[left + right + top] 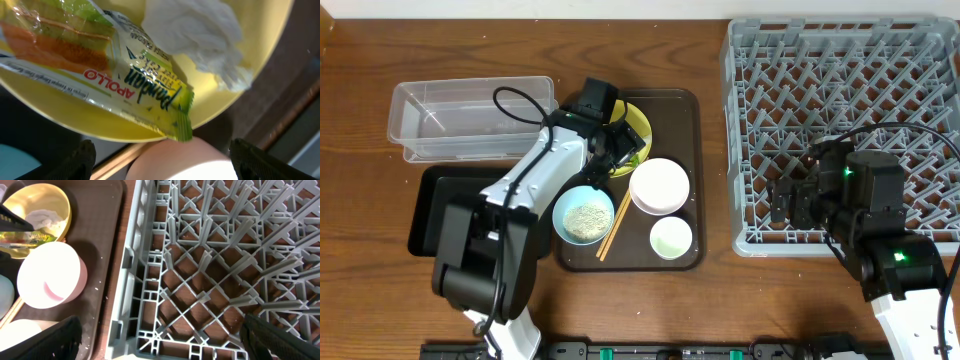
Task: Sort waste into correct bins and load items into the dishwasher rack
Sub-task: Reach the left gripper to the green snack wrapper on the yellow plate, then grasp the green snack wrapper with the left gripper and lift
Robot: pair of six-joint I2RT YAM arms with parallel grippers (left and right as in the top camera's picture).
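The yellow plate [640, 122] on the brown serving tray holds the green-yellow snack wrapper [145, 90] and the crumpled white tissue [200, 30]. My left gripper [616, 150] hangs open just above the plate's near edge and holds nothing; in the left wrist view [160, 164] its fingers straddle the white bowl's rim. The white bowl [658, 186], the light blue bowl [584, 215] with rice scraps, the small white cup [671, 238] and the chopsticks [613, 228] lie on the tray. My right gripper [790, 205] is open and empty over the front left corner of the grey rack [840, 90].
The brown serving tray [688, 150] lies between the bins and the rack. The clear box [470, 115] stands at the back left, and the black tray [425, 205] lies in front of it, partly under my left arm. The rack [200, 280] holds nothing.
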